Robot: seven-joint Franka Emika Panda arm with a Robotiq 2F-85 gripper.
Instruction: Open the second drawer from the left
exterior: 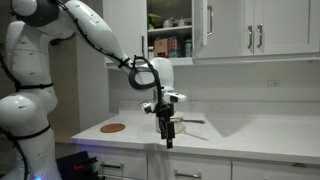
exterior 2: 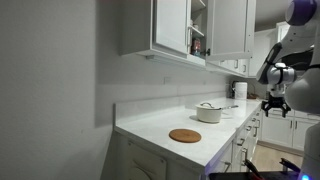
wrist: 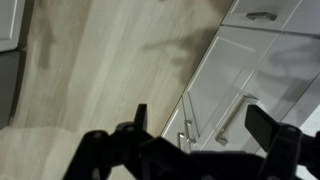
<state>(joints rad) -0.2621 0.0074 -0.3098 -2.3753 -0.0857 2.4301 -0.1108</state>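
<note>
White second drawer (exterior: pixel 200 170), closed flush

White countertop (exterior: pixel 250 135) runs along the wall in both ext. views (exterior 2: pixel 150 125). Round flat wooden disc (exterior: pixel 113 128) lies on it nr the front edge, well apart from a white pot w/ lid (exterior 2: pixel 209 112) further along; disc also seen at (exterior 2: pixel 184 135). White upper cabinets (exterior: pixel 255 25) w/ vertical bar handles hang above. One section is open (exterior: pixel 170 30), w/ boxes and jars on the shelves (exterior: pixel 172 45), too small to ID. Wall outlet (exterior: pixel 274 84) sits btwn counter and uppers. Wrist view: pale wood-grain floor (wrist: pixel 100 70) and white base cabinet doors (wrist: pixel 225 80) w/ vertical silver handles (wrist: pixel 236 118).
</note>
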